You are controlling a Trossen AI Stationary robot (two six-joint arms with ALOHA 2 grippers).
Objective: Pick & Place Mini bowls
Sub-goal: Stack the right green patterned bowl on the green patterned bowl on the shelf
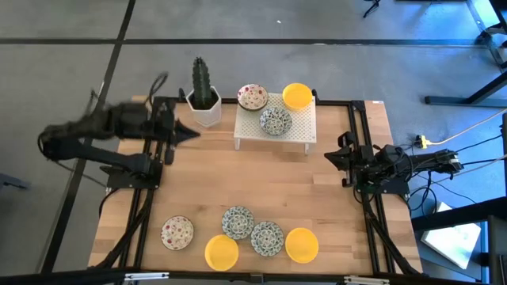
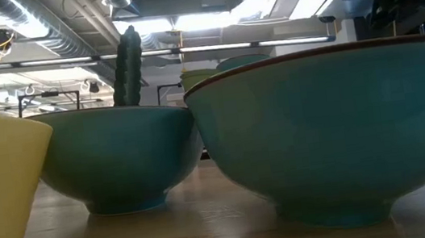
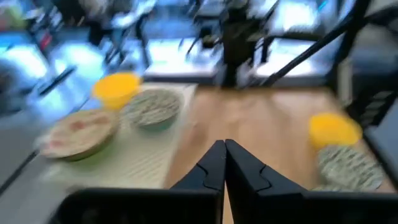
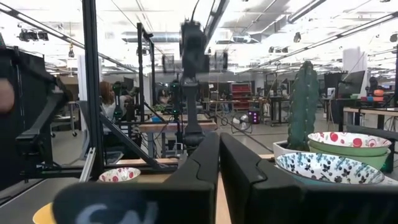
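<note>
Three mini bowls stand on the white rack at the table's far side: a red-specked one, a blue-green one and a yellow one. Several more stand along the near edge, among them a red-specked one, a yellow one and a blue-green one. My left gripper is shut and holds nothing. It hangs above the table's left part, pointing toward the rack. My right gripper is shut with nothing in it and is drawn back at the table's right side.
A cactus in a white pot stands just left of the rack, close to my left gripper. Bare wood lies across the table's middle. In the low view the near bowls fill the picture.
</note>
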